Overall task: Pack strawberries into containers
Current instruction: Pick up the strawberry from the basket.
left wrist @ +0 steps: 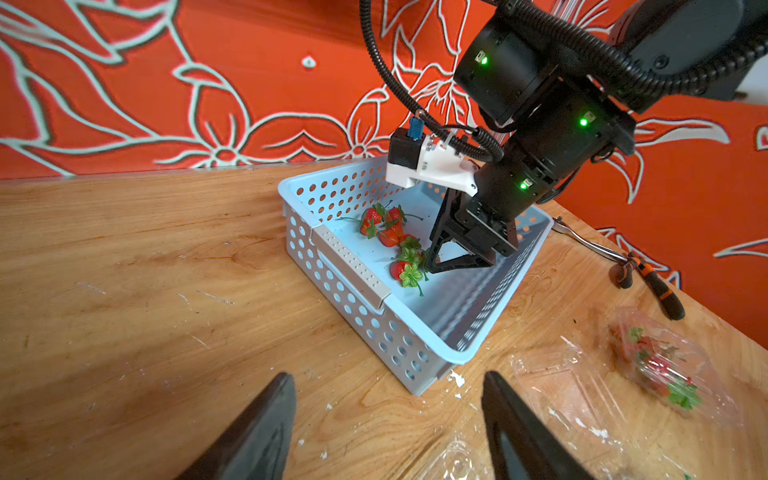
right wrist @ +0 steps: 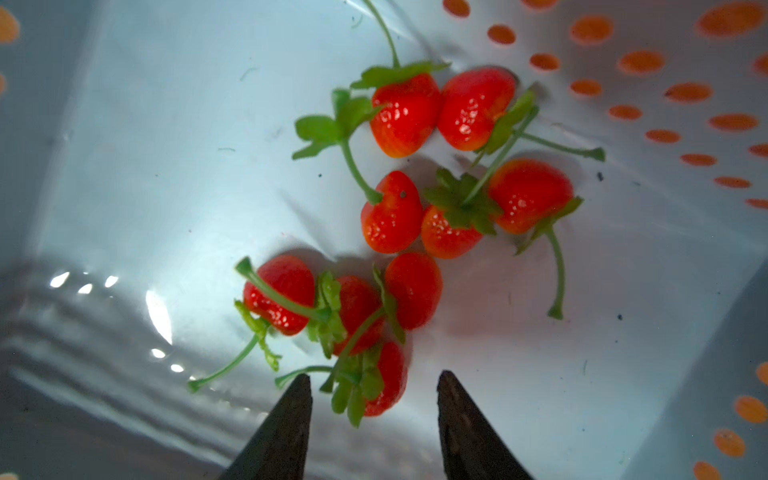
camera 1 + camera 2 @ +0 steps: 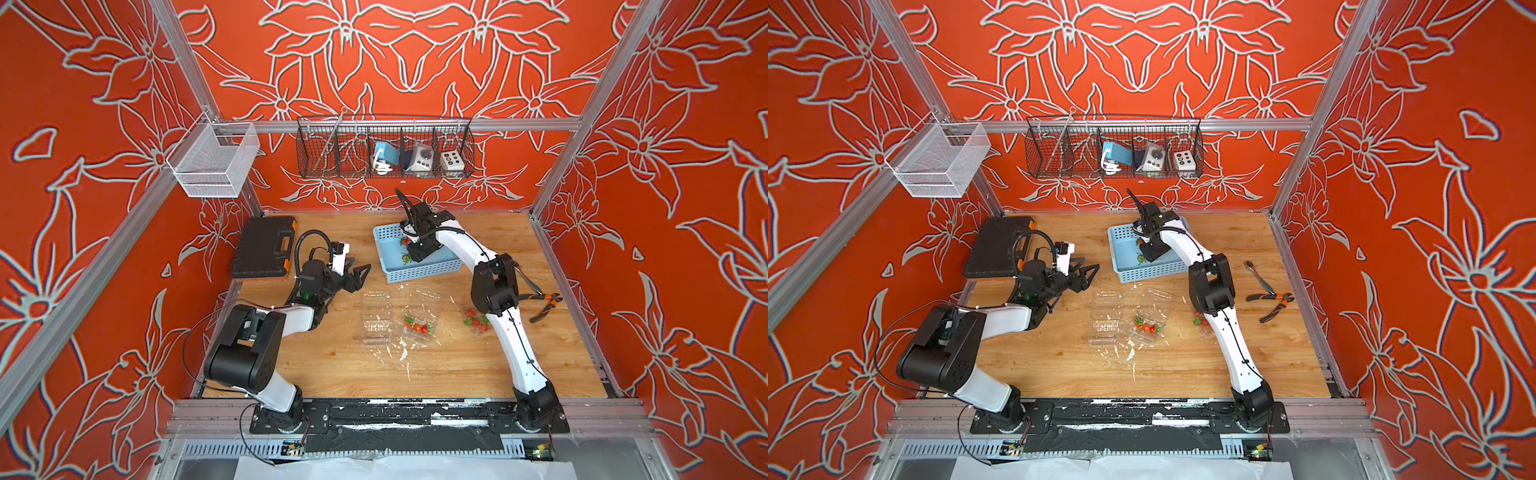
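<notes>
Red strawberry point(image 2: 390, 374) just ahead between parted tips of my right end effector point(image 2: 375, 374), unclamped; long axis along my reach. Left end effector point(image 1: 387, 376) farther off, parted, empty.

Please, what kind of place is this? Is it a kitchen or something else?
Most likely a robot test booth, not a kitchen: two white-and-black robot arms are mounted on a black base rail at a wooden table, enclosed by silver aluminium frame bars and orange flower-patterned walls.

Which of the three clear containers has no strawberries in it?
The left container, nearest the left arm: only bare clear plastic shows. The middle container and the right container both hold strawberries.
</notes>
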{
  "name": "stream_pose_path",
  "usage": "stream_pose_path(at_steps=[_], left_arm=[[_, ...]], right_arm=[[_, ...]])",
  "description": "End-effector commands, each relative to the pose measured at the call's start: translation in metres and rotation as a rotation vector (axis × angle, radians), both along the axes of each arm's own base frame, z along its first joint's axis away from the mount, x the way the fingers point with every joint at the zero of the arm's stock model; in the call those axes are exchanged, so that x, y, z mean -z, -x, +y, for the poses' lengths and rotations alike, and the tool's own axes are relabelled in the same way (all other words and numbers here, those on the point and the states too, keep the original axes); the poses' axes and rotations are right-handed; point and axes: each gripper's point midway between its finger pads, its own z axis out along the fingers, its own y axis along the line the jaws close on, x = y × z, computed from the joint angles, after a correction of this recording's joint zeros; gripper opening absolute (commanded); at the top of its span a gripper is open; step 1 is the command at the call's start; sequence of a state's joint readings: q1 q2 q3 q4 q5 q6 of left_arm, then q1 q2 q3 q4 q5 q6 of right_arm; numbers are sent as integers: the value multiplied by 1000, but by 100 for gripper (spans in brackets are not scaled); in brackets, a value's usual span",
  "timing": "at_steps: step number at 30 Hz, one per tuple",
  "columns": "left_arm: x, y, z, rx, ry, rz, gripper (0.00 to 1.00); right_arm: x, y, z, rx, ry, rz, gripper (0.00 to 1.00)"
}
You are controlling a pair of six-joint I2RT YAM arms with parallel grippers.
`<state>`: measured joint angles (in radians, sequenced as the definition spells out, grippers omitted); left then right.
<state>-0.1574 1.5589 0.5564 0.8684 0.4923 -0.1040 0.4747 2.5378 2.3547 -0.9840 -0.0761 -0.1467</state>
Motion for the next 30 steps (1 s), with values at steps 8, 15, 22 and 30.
stream_pose_path(at_steps=[8, 15, 22, 30], left_arm=[[-7, -4, -3, 10, -10, -33, 70], [-7, -4, -3, 13, -10, -31, 70], [-7, -4, -4, 14, -8, -29, 70], [-7, -3, -5, 17, -8, -31, 70]], right_arm=[[16, -8, -13, 7, 48, 5, 44], [13, -11, -9, 12, 4, 10, 27], [-15, -11, -12, 9, 3, -33, 22], [-61, -1, -18, 14, -26, -109, 20]])
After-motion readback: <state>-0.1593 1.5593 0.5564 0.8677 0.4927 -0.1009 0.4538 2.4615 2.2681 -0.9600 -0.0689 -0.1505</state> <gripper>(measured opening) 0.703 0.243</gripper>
